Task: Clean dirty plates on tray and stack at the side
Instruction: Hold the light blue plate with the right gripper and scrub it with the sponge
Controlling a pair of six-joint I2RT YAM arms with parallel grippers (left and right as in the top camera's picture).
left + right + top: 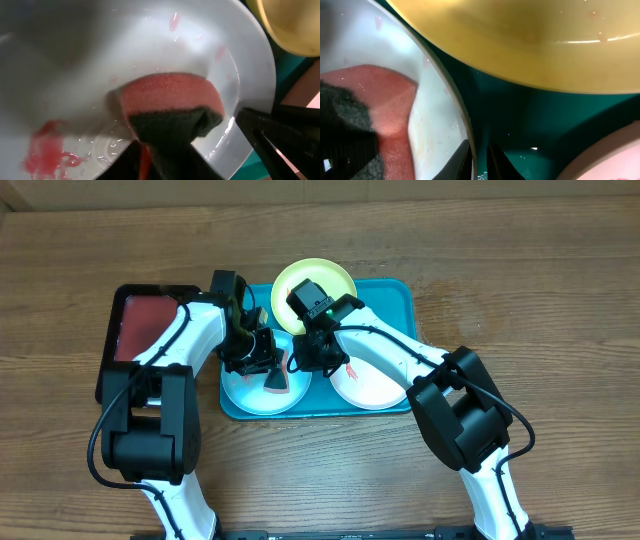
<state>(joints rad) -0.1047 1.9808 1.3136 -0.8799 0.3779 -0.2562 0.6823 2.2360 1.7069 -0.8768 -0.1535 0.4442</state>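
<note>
On the turquoise tray (pixel 400 295) lie three plates: yellow-green (pixel 325 275) at the back, pale mint-blue (pixel 250 395) front left, white (pixel 375 388) front right. My left gripper (pixel 268 368) (pixel 160 157) is shut on a pink sponge (pixel 170 97) with a dark green scrub face, pressed onto the mint-blue plate (pixel 150 45). Red smears (pixel 47 152) remain on the wet plate near the sponge. My right gripper (pixel 306 363) (pixel 479 157) is shut on that plate's right rim (pixel 465 125), one finger inside and one outside over the tray floor (pixel 520 120).
A narrow dark-red tray (pixel 150 320) with a black rim sits left of the turquoise one, under the left arm. Brown wood-grain tabletop (pixel 540 300) surrounds both trays. The yellow-green plate (pixel 520 40) lies just beyond the right gripper, and the white plate's edge (pixel 615 155) is close on its right.
</note>
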